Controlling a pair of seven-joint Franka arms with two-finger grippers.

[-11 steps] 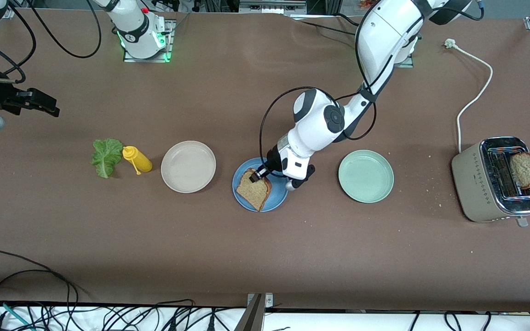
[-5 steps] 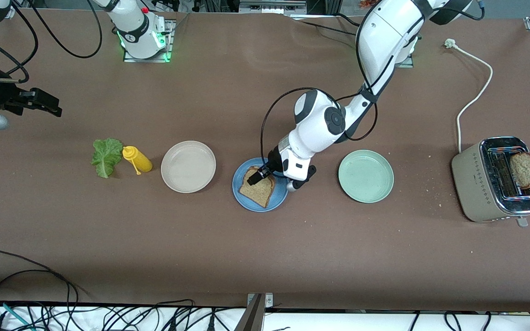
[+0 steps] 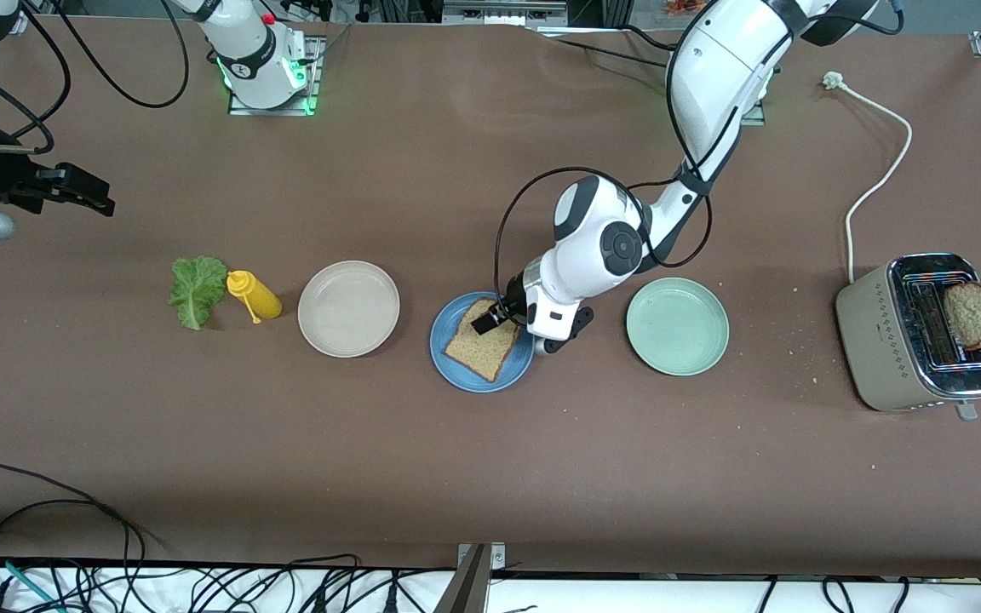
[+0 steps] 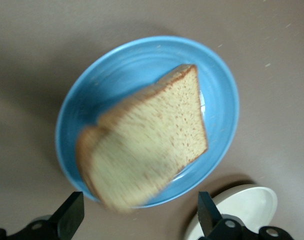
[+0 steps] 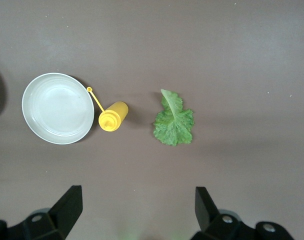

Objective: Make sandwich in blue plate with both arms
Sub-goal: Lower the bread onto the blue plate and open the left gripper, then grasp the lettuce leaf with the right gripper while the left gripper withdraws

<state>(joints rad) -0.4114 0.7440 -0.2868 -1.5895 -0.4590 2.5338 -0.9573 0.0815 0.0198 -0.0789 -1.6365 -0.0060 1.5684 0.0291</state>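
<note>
The toast slice (image 3: pixel 484 340) has dropped flat onto the blue plate (image 3: pixel 448 362) at mid-counter — left gripper (image 3: pixel 495 317) above it, fingers wide; right gripper (image 3: pixel 86 194) waits, fingers wide, over the counter's right-arm end, for the lettuce (image 3: pixel 197 290).

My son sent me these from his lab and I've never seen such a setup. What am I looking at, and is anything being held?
Two white robot arms work at a brown table. One picture looks down from across the table; the other two come from cameras on each wrist. The left end effector is open over a toast slice lying on the blue plate, holding nothing. The right end effector waits open above the table, over the lettuce leaf, yellow squeeze bottle and beige plate. A pale green plate sits beside the blue one, and a toaster with another slice stands at the left arm's end.
</note>
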